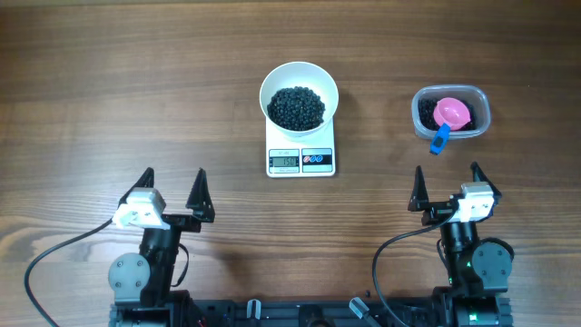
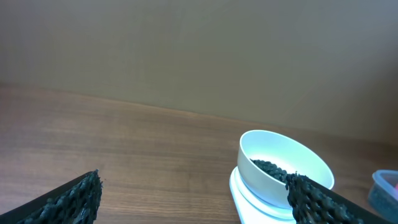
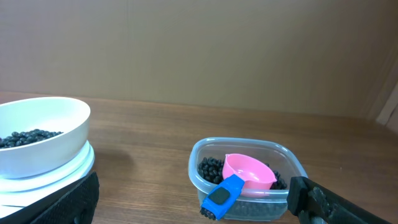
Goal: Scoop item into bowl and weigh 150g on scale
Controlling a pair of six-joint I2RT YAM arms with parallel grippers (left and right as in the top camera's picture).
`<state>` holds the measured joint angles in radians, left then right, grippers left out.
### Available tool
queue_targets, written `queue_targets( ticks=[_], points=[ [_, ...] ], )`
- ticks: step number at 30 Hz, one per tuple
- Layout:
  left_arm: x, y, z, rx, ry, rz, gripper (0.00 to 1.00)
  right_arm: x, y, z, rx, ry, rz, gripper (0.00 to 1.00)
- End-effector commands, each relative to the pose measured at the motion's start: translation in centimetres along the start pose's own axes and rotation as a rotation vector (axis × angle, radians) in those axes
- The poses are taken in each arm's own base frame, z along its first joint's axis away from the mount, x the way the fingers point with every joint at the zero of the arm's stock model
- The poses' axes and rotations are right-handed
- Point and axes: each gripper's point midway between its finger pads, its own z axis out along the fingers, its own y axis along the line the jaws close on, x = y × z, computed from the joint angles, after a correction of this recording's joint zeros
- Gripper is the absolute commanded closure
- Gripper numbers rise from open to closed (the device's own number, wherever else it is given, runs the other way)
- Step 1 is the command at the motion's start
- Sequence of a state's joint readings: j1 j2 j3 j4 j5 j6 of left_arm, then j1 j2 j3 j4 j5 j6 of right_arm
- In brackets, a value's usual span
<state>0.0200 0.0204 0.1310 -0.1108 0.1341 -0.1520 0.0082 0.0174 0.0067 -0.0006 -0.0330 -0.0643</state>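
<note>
left gripper [image 1: 172,182] and right gripper [image 1: 447,177] gape wide, empty; bowl [image 1: 273,84] of beads [image 1: 295,107] sits on the scale [image 1: 301,162] ahead, between them.

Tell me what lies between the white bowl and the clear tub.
Nothing stands there: in the overhead view, only bare wooden table separates the bowl and the tub.

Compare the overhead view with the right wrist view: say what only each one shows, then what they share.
Only overhead: the digital display and the left gripper, open. Only right wrist: the plain wall at the back. Both: the white bowl of black beans on the scale, the clear tub holding the pink scoop, and the open right gripper.
</note>
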Motion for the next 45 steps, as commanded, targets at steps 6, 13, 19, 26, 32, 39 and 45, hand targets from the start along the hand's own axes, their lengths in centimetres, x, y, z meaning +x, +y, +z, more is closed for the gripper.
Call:
queue_targets(
  ticks=[6,13,19,26,32,39,45],
  points=[
    [0.7,-0.1,0.5,0.033,-0.061,0.057,0.00,-0.3,0.3,-0.1,-0.015,-0.015,0.012,0.00],
    [0.6,-0.1,0.6,0.039,-0.097,0.063,0.00,-0.3,0.3,-0.1,-0.015,-0.015,0.011,0.00],
    [1.4,0.1,0.7,0.031,-0.063,0.059,0.00,-0.3,0.3,-0.1,-0.015,-0.015,0.011,0.00],
    [4.4,0.8,0.7,0.008,0.061,0.041,0.00,-0.3,0.3,-0.1,-0.015,-0.015,0.012,0.00],
    [4.5,0.5,0.7,0.033,0.060,0.296,0.00,-0.3,0.3,-0.1,-0.015,-0.015,0.011,0.00],
    [4.4,1.6,0.7,-0.029,0.061,0.264,0.00,-0.3,0.3,-0.1,-0.015,-0.015,0.012,0.00],
    [4.1,3.8,0.5,-0.162,0.051,0.153,0.00,-0.3,0.3,-0.1,-0.015,-0.015,0.011,0.00]
  ],
)
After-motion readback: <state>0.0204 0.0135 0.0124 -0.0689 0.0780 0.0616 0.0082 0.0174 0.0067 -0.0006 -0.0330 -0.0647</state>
